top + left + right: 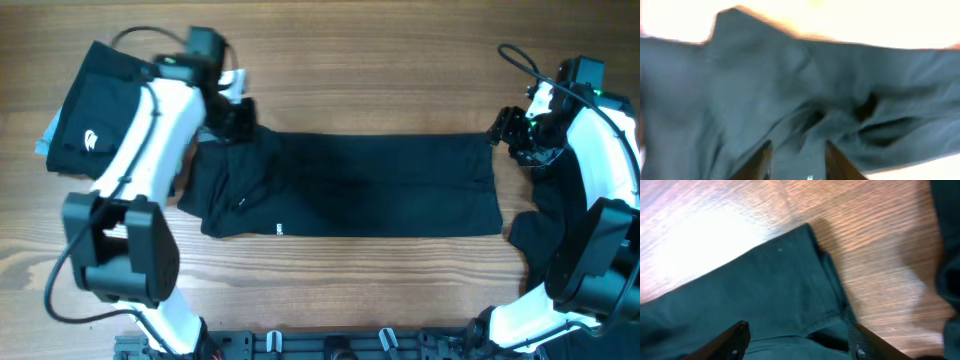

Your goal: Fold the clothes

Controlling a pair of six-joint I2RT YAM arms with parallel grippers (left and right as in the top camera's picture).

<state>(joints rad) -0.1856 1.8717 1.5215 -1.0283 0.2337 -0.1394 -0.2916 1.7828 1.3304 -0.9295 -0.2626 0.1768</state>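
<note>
A black garment (350, 185) lies folded into a long band across the middle of the table. My left gripper (236, 116) is at its top left corner, its fingers (799, 150) partly open above bunched fabric (790, 90) whose creases run toward the jaws. My right gripper (505, 130) is at the top right corner. Its fingers (797, 335) are wide apart over the fabric's corner (765, 290), with a fold of cloth between them. A folded black garment with a white logo (90, 115) lies at the far left.
Another black garment (545, 225) lies crumpled at the right edge under the right arm, and it also shows in the right wrist view (947, 255). Bare wood table (360, 80) surrounds the band. The arm bases stand along the front edge.
</note>
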